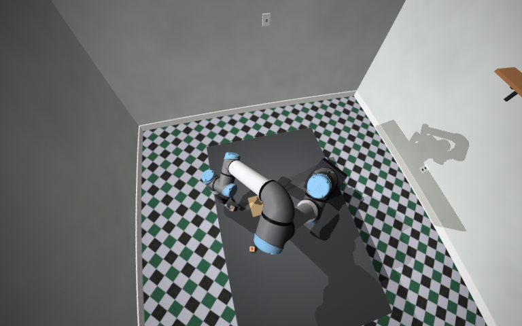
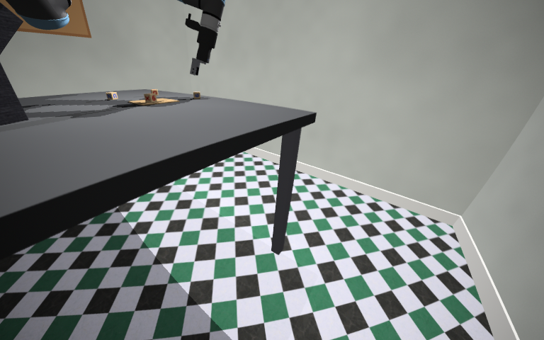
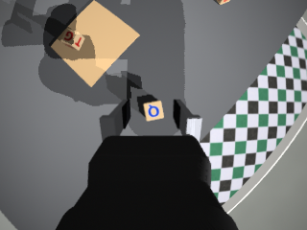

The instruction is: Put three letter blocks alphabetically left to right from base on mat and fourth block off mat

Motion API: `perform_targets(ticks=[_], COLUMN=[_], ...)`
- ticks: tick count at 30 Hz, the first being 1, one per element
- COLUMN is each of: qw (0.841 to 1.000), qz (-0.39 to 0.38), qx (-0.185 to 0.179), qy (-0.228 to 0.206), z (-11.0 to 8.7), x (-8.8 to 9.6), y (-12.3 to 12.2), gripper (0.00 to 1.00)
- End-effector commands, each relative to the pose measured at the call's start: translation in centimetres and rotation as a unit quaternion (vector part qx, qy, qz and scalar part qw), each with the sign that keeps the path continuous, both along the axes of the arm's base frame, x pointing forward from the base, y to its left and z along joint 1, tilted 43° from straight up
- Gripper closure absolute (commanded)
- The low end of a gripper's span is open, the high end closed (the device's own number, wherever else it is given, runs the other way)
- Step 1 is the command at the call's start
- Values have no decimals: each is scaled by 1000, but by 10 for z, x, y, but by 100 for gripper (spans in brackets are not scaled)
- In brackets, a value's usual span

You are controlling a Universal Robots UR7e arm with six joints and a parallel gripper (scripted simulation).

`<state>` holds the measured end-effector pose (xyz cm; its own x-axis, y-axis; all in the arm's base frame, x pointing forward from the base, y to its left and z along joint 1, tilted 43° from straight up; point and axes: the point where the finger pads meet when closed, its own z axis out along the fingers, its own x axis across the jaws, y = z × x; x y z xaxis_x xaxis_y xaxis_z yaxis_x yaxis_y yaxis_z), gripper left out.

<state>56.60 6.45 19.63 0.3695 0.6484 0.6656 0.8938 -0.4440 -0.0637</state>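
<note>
My gripper is open and empty, high above a block with a blue round letter, O or Q, on top. That block lies off the mat, between the fingers as seen from the wrist. The tan mat lies flat. One block with red letters, G and T in the wrist view, sits near a mat corner. A red-marked block lies off the mat. Another block with blue letters stands off it and is hidden in the top view.
The dark table bears everything. Its edge runs close beside the round-letter block, with the checkered floor beyond. The arm's bent elbow hangs over the table and hides part of the mat in the top view.
</note>
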Motion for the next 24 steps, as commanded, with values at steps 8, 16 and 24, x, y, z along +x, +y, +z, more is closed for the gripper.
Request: perform_targets(ticks=[8, 16, 24], qw=[1000, 1000, 1000], qz=[0, -1, -1], qx=[0, -2, -4], qy=[-1, 0, 1], z=[-1, -20, -70], x=[-2, -25, -93], y=[-1, -11, -26], gripper=[0, 0, 0])
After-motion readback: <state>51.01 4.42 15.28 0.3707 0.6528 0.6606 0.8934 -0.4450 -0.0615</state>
